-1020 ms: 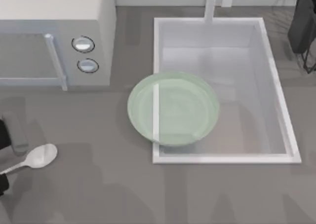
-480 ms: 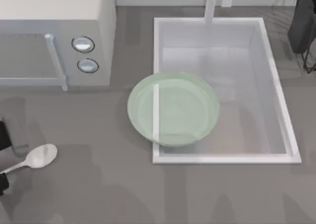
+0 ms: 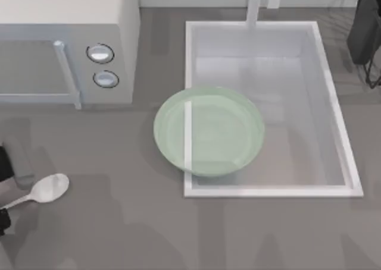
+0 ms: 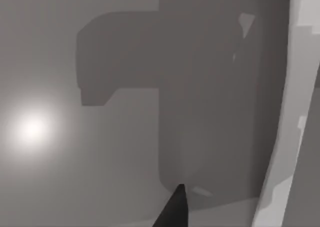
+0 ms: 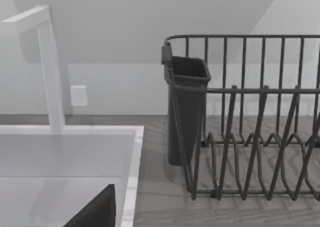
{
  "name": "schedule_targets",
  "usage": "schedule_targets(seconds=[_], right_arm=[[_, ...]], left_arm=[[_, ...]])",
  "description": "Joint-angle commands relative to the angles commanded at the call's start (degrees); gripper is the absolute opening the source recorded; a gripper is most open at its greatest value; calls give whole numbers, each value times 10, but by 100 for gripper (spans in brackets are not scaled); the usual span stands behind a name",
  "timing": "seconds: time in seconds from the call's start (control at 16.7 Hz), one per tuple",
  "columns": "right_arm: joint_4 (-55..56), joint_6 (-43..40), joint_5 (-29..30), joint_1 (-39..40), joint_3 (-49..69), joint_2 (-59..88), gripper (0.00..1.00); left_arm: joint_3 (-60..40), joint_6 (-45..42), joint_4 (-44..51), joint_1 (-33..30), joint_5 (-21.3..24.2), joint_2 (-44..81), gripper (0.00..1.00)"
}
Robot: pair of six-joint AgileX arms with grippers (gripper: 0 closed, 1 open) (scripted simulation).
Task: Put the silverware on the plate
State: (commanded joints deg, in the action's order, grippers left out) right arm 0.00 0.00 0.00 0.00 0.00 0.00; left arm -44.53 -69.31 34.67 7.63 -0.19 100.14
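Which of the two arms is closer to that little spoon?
The left. The left gripper is at the table's left edge, right at the spoon's handle end. The right arm is out of the top view, on the near side, facing the sink's right edge and the dish rack.

Grey counter (image 3: 131, 234) w/ microwave (image 3: 65, 44) top left, white sink (image 3: 333, 115) right — dark dish rack (image 5: 250, 137) beyond.

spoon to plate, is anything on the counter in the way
Nothing visible does. The spoon lies at the counter's left edge by the left pincer, and bare grey counter runs between it and the plate, which overhangs the sink rim.
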Motion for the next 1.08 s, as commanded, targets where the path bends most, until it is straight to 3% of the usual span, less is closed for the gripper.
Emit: schedule_targets(seconds=[0.24,0.3,0.54,0.9,1.08], right_arm=[[0,0,0,0,0,0,100],[0,0,0,0,0,0,100],[0,0,0,0,0,0,100],[0,0,0,0,0,0,100],[0,0,0,0,0,0,100]], left_arm=[[0,0,0,0,0,0,0],[-18,14,50,-1,8,-38,0],[-55,12,93,-1,8,-56,0],[-144,15,268,-3,8,-112,0],[-169,18,297,-4,8,-133,0]])
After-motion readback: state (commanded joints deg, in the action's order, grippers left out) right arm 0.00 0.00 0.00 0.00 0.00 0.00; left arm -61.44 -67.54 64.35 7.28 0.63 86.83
